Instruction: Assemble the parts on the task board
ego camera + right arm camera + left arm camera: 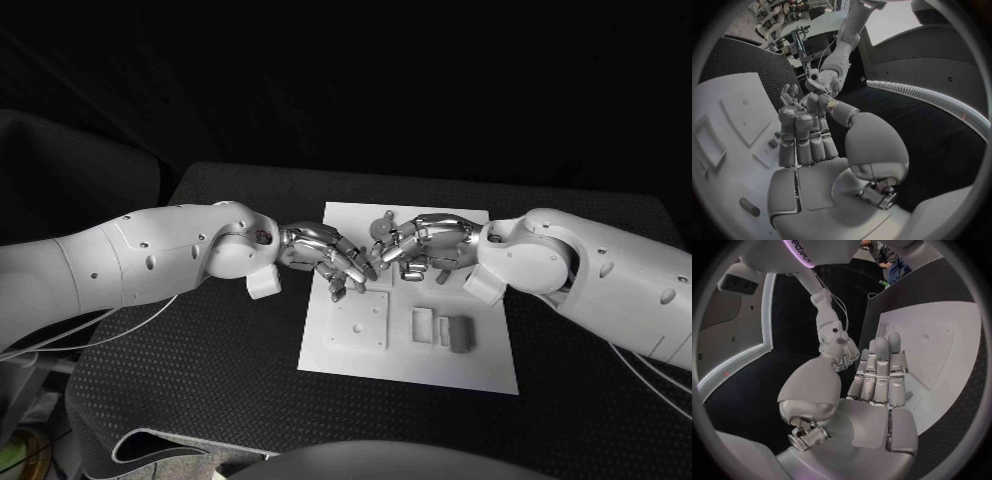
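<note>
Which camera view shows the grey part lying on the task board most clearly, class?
The head view: the grey part lies unobstructed on the task board, beside a rectangular recess, nearer the robot than both hands. In the wrist views the hands cover much of the board, and the part cannot be told there.

The left hand (873, 390) takes up the middle of the left wrist view, its light grey palm facing the camera and its fingers (879, 365) held straight and close together, side by side, with nothing between them. The thumb's rounded base bulges beside the palm, toward the darker side of the scene. Past the fingertips lies the white task board (942, 340), its flat face carrying a raised square plate and a few small holes. The black table (907, 287) borders the board on its far side. The right hand (837, 345) reaches in close to the left fingertips, its white arm stretching away behind it.
</note>
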`<state>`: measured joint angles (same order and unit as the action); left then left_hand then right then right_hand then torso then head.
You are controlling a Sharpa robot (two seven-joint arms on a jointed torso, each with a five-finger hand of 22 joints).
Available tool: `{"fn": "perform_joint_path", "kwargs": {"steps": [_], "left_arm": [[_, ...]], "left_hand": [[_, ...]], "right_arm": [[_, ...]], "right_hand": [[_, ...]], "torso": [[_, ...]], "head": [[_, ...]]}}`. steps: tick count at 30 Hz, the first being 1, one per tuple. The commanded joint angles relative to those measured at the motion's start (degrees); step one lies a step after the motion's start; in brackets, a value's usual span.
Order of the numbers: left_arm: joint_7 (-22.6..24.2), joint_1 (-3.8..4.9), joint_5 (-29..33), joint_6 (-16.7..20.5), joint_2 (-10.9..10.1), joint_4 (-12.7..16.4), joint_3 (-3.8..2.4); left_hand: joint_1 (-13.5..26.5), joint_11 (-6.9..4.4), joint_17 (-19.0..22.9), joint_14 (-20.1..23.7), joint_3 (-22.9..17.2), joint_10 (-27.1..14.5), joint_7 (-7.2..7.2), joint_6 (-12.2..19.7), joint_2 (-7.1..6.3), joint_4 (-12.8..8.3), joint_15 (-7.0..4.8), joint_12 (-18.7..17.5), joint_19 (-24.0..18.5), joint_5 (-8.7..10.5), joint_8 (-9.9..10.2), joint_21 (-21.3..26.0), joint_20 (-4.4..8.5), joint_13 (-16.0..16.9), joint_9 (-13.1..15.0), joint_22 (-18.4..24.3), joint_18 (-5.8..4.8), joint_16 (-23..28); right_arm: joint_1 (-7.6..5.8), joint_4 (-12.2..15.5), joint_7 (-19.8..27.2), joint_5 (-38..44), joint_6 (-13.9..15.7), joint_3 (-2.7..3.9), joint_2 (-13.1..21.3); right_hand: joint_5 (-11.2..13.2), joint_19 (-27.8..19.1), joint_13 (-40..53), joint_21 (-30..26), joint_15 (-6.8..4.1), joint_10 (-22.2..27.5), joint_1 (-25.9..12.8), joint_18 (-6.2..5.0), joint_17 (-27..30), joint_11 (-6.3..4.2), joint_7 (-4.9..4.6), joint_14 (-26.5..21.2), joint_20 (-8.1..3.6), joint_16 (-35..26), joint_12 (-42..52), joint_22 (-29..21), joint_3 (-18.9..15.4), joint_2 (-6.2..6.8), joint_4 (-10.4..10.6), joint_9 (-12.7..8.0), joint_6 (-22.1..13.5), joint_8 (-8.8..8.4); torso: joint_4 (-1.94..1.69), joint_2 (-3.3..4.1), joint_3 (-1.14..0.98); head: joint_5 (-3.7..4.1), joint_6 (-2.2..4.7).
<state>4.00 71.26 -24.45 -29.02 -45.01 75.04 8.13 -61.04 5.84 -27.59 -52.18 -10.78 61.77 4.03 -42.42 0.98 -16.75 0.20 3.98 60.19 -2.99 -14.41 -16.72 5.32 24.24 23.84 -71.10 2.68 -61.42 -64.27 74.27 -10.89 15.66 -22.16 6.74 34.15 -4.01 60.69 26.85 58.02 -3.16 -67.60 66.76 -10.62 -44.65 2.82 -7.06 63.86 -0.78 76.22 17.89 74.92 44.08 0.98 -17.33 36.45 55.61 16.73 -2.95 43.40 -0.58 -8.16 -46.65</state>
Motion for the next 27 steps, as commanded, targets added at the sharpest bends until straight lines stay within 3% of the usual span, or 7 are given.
{"fn": "perform_joint_path", "kwargs": {"steps": [1, 5, 22, 24, 27], "left_arm": [[1.41, 0.0, 1.24, -0.54, 0.03, 0.27, -0.01], [2.17, 0.0, 2.18, 0.63, 0.02, 0.42, -0.01], [3.51, 0.02, 5.54, -1.39, -0.22, 0.94, -0.03], [3.54, 0.02, 6.05, -1.43, -0.23, 0.92, -0.03], [3.61, 0.02, 6.69, -1.55, -0.2, 0.87, -0.03]], "left_hand": [[-1.61, -0.03, -0.11, 0.37, 0.58, -0.61, -0.18, 0.81, 0.64, -0.07, 0.01, 0.01, -0.65, 0.22, 0.3, 0.3, -0.03, 0.09, -0.05, -0.1, 0.61, -0.15], [-3.88, -0.23, -0.16, 0.6, 1.54, -1.06, -0.78, 1.67, 1.62, -0.06, 0.0, -0.01, -0.81, 0.22, 0.47, 0.54, -0.01, 0.13, -0.02, -0.18, 0.36, -0.16], [-4.08, -0.25, -0.17, 0.62, 1.79, -1.11, -0.83, 1.75, 1.73, -0.06, 0.0, 0.0, -0.81, 0.23, 0.46, 0.58, 0.0, 0.14, 0.0, -0.19, 0.33, -0.17], [-5.07, -0.96, -0.18, 0.7, 1.67, -0.97, -0.98, 0.13, 2.41, -0.13, -0.05, 0.11, -0.93, 0.22, -0.48, 0.66, 0.04, 0.21, 0.42, -0.2, 0.33, -0.17], [-4.6, -1.12, -0.22, 0.79, 2.89, -0.95, -0.96, -0.23, 3.03, -0.07, 0.0, 0.16, -0.94, 0.23, -0.72, 0.75, 0.01, 0.28, 0.52, -0.24, 0.17, -0.21]], "right_arm": [[0.06, -0.03, 0.45, -0.5, -1.54, 0.04, -0.07], [0.09, -0.04, 0.4, -0.5, -1.68, 0.04, -0.13], [0.15, -1.94, 0.11, -0.17, -1.75, 0.03, -0.5], [0.15, -1.97, 0.06, -0.16, -1.93, 0.03, -0.53], [0.15, -2.08, 0.04, 0.02, -1.95, 0.03, -0.58]], "right_hand": [[-0.31, -0.25, 0.1, -0.06, -0.28, -0.3, 0.8, -4.37, -0.02, -0.01, -0.52, 0.04, -0.11, -0.29, 0.0, 0.93, 0.06, -1.42, 0.39, 0.0, 0.0, 0.19], [-0.32, -0.25, 0.1, -0.06, -0.28, -0.3, 0.8, -4.37, -0.02, -0.01, -0.52, 0.04, -0.11, -0.29, 0.0, 0.93, 0.06, -1.41, 0.39, 0.01, 0.0, 0.19], [-0.33, -0.25, 0.1, -0.06, -0.28, -0.3, 0.81, -4.38, -0.02, -0.01, -0.52, 0.04, -0.11, -0.29, 0.0, 0.93, 0.06, -1.41, 0.38, 0.01, 0.0, 0.19], [-0.33, -0.25, 0.1, -0.06, -0.29, -0.3, 0.81, -4.38, -0.02, -0.01, -0.51, 0.03, -0.11, -0.29, 0.0, 0.93, 0.06, -1.41, 0.38, 0.01, -0.01, 0.19], [-0.34, -0.26, 0.1, -0.06, -0.29, -0.29, 0.82, -4.38, -0.02, -0.02, -0.51, 0.03, -0.12, -0.29, 0.0, 0.93, 0.06, -1.41, 0.38, 0.01, -0.01, 0.19]], "torso": [[-0.07, -0.01, 0.08], [-0.07, 0.01, 0.12], [-0.09, 0.0, 0.07], [-0.06, 0.01, 0.08], [-0.04, 0.02, 0.04]], "head": [[0.04, 0.01], [0.09, -0.01], [0.1, -0.02], [0.09, -0.05], [0.07, -0.06]]}}
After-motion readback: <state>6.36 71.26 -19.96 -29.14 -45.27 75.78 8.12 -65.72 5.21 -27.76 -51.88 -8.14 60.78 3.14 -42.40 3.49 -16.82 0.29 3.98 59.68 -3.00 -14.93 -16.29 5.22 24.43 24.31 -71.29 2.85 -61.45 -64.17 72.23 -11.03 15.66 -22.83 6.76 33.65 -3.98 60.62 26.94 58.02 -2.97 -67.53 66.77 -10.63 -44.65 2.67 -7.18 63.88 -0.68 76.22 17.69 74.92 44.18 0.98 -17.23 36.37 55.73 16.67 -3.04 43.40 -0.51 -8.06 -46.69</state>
